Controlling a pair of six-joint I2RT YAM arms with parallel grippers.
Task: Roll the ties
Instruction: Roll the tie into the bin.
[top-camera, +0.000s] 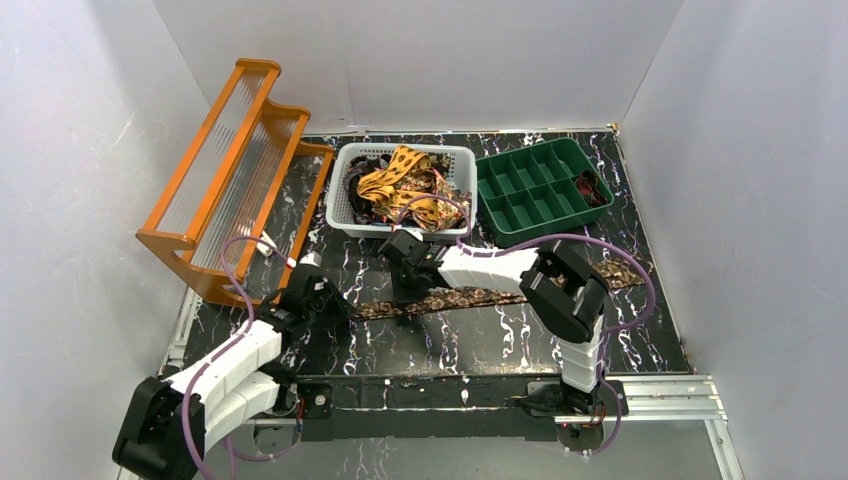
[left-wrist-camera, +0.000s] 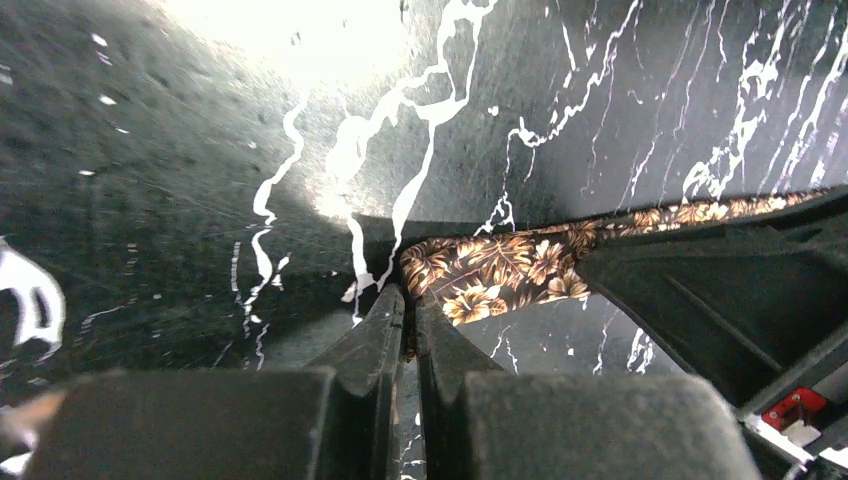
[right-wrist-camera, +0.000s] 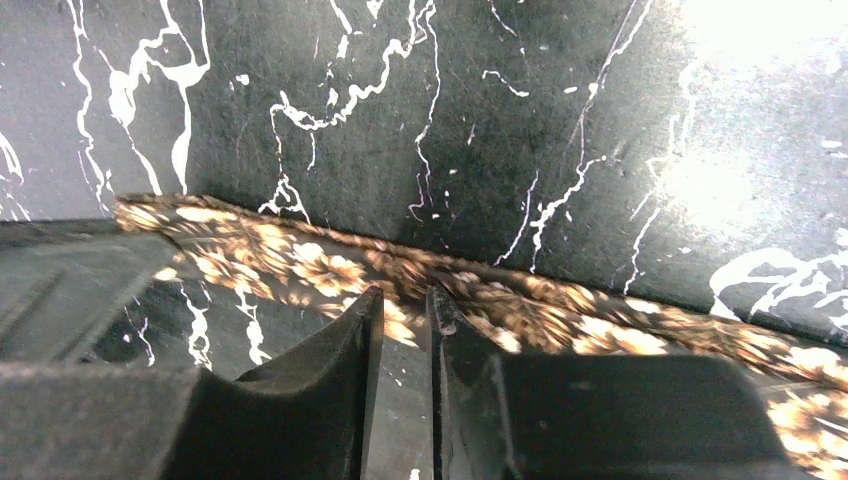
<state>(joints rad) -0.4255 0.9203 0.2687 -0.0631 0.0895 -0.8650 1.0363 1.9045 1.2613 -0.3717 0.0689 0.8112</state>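
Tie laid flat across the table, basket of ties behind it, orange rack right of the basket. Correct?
No. The orange rack stands left of the white basket, not right, as the top external view shows. The tie does lie flat across the table, with the basket and its spare ties behind it.

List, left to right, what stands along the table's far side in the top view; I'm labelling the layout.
Orange rack → white basket → green divided tray.
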